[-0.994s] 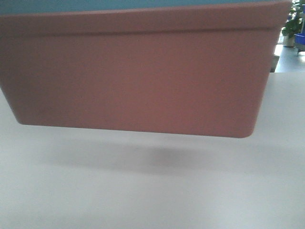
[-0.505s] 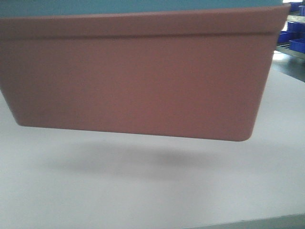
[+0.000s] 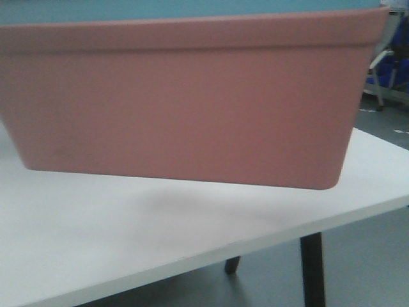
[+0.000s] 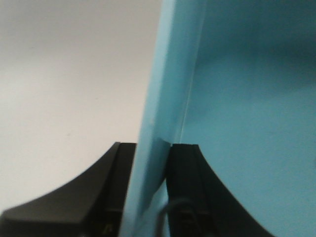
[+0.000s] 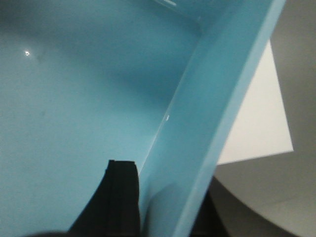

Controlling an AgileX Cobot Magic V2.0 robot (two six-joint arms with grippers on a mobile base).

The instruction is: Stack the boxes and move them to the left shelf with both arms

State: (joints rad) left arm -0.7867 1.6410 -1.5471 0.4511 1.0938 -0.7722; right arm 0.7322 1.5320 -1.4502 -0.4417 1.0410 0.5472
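pink bin (image 3: 185, 109) fills most of the front view, hanging over the white tabletop (image 3: 128, 236) with a gap under its base and a soft shadow (image 3: 192, 201) on the surface below; turquoise bin (image 3: 192, 9) sits nested inside it, only a strip showing above the pink rim. left gripper (image 4: 152, 148) is clamped on the turquoise bin's side wall, thin wall pinched between the two black fingers (image 4: 118, 168), one outside, one inside the bin; white table visible past the outer finger. right gripper (image 5: 163, 205) sits on the opposite wall, inner finger (image 5: 122, 197) flat against the inside face, a dark shape on the outside under the rolled rim, so it reads as closed on the wall, though the outer finger is mostly hidden. right wrist view also shows a table corner (image 5: 256, 123) and grey floor (image 5: 296, 74) beyond it. front view: near table edge, black table leg (image 3: 313, 268), blurred blue objects far right that I can't identify
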